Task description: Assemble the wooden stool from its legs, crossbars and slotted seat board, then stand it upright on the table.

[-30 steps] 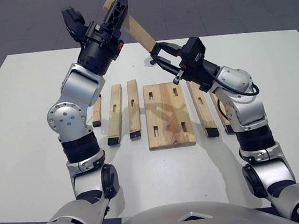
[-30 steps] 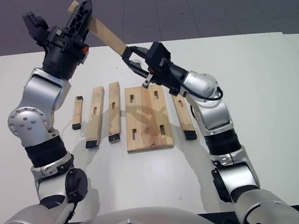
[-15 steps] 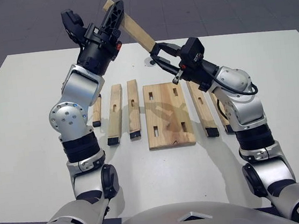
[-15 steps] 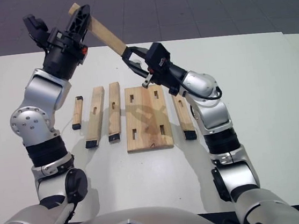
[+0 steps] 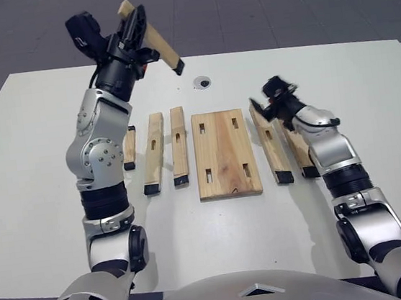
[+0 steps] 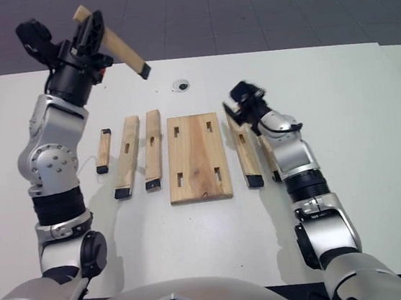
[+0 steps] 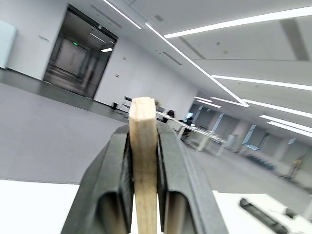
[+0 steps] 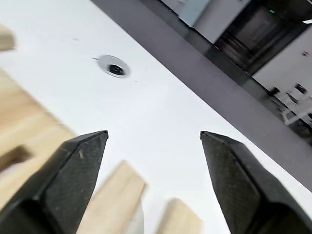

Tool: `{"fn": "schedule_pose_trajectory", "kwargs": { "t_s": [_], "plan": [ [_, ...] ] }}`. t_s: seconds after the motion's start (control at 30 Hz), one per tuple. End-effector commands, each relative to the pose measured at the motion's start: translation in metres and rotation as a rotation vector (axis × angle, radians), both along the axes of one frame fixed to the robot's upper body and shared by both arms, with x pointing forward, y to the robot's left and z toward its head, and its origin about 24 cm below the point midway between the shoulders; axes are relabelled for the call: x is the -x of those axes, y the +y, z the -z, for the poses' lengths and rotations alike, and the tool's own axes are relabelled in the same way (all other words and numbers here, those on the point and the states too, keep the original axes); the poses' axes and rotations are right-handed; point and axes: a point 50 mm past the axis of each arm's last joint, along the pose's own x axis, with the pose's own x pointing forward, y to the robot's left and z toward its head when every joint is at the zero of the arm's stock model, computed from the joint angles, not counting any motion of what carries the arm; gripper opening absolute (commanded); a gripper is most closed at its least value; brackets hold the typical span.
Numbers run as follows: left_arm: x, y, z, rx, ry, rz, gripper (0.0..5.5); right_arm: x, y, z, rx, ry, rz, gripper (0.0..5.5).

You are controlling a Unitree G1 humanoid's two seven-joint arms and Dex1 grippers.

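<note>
Left gripper [image 5: 134, 36]: clamped on one wooden crossbar [image 5: 150, 42], fingers pressed flat against both faces of it. The crossbar is held in the air over the far left part of the table [image 5: 33, 140], tilted, with its black-capped end pointing down and to the right.

Right gripper [image 8: 153, 135]: fingers spread wide, nothing between them. It sits low, just above the far ends of the two legs [image 5: 272, 144] that lie right of the seat board [image 5: 225, 153].

Change noted: a second ago both grippers were on the raised crossbar, the right one gripping its lower end. The right gripper has since let go and dropped to the table. The left arm has carried the crossbar leftward, away from the middle.

Unchanged: the seat board lies flat at the table's centre, slots up. Two slotted bars [image 5: 166, 149] and one short bar [image 5: 129, 148] lie side by side to its left.
</note>
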Motion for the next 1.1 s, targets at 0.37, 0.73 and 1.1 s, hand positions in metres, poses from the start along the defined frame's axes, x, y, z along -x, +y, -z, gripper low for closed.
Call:
{"fn": "schedule_pose_trajectory", "kwargs": {
  "t_s": [0.37, 0.73, 1.1],
  "plan": [
    [0.028, 0.020, 0.093, -0.166, 0.210, -0.245, 0.42, -0.001, -0.001, -0.047, -0.395, -0.262, 0.325, 5.40],
    [0.038, 0.009, 0.100, -0.223, 0.189, -0.282, 0.42, 0.003, 0.007, -0.041, -0.406, -0.242, 0.299, 5.40],
    [0.045, 0.008, 0.113, -0.247, 0.228, -0.299, 0.42, 0.005, 0.009, -0.036, -0.412, -0.223, 0.303, 5.40]
  ]
}}
